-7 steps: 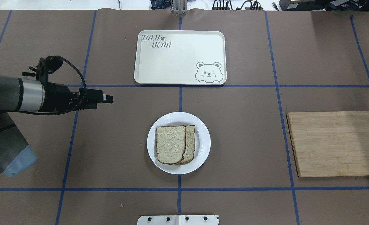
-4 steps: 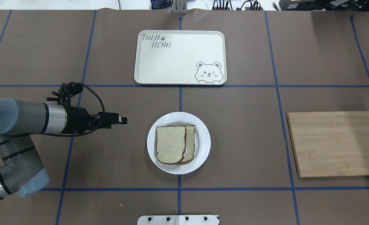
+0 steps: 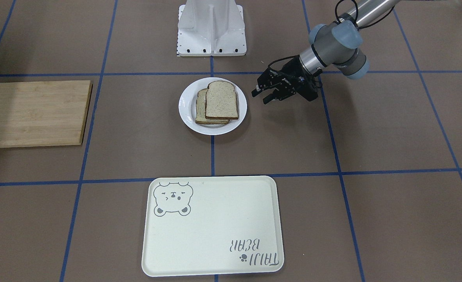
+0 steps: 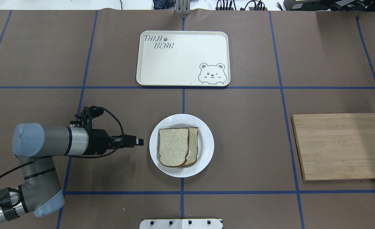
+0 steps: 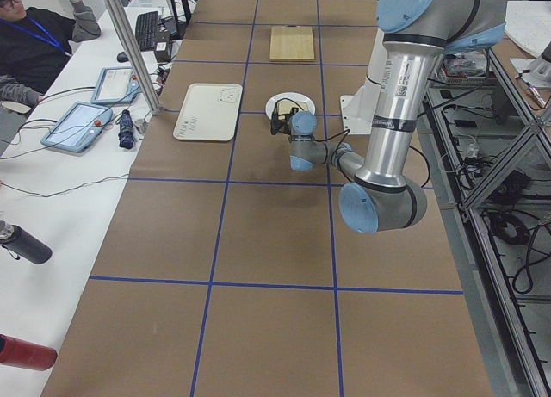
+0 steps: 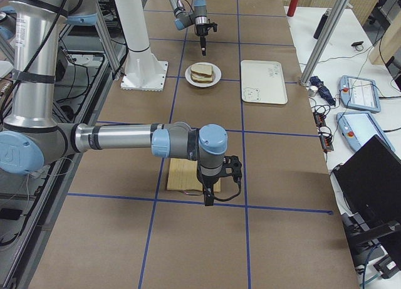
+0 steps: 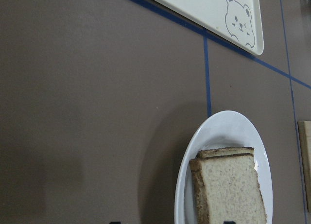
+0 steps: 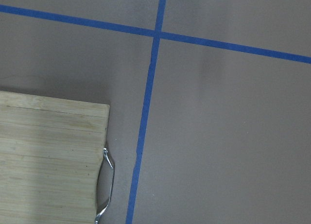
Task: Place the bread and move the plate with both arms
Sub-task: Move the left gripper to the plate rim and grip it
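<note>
- My left gripper [image 3: 260, 96] hangs with its fingers apart, just beside the plate [image 4: 181, 121] and not touching it.
- The bread [image 4: 173, 147] lies on the plate, stacked on a second slice [image 4: 194, 140] that peeks out along one side.
- My right gripper [image 6: 209, 195] hangs at the end of the cutting board [image 4: 340, 146]; I cannot tell whether its fingers are apart or together.
- The tray [image 4: 174, 60] sits beyond the plate, well apart from it.
</note>
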{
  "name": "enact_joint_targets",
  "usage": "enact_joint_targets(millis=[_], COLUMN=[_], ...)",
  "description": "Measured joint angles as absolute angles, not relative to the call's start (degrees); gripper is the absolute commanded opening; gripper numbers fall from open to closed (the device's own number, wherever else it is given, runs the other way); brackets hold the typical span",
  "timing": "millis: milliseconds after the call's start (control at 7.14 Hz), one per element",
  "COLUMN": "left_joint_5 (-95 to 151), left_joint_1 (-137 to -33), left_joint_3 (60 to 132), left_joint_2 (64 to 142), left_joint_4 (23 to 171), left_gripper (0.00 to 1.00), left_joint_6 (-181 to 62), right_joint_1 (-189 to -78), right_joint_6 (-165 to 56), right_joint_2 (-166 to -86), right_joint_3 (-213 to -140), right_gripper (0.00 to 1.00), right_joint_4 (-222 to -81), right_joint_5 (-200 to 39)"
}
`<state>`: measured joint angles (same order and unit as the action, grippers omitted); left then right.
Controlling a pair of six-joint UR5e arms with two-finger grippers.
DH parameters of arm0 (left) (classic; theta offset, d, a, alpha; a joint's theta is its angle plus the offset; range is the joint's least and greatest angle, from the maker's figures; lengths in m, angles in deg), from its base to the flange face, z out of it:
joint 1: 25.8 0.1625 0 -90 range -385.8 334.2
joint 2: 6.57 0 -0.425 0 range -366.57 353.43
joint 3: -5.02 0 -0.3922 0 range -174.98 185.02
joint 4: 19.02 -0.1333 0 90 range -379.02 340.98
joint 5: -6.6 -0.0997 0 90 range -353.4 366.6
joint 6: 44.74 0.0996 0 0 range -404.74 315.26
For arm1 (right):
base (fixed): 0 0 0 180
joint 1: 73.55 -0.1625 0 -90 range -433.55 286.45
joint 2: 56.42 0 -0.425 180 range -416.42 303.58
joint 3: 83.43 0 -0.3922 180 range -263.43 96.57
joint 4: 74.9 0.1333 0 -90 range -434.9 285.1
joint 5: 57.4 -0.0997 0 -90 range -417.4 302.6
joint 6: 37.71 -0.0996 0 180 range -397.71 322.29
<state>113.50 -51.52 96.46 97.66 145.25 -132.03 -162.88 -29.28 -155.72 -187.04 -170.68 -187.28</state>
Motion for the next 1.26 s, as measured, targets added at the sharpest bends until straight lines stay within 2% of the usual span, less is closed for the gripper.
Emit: enact_joint_targets(millis=[1120, 1260], left_joint_5=[110.55, 109.47], left_joint_1=[-48.26, -47.37], left_joint_3=[92.45, 91.89], left_joint_2=[101.93, 102.42], left_joint_4=[145.64, 146.18], left_gripper=[0.42, 0.38], left_joint_6=[-137.25, -138.38], right_joint_1=[-162.86, -162.86], right_joint_6=[-29.29, -29.31], right_joint_2=[-155.63, -155.57], right_joint_3=[-186.75, -186.65], right_gripper=[1.00, 1.00], right_joint_4=[-170.61, -170.61], right_joint_5=[-187.13, -187.13])
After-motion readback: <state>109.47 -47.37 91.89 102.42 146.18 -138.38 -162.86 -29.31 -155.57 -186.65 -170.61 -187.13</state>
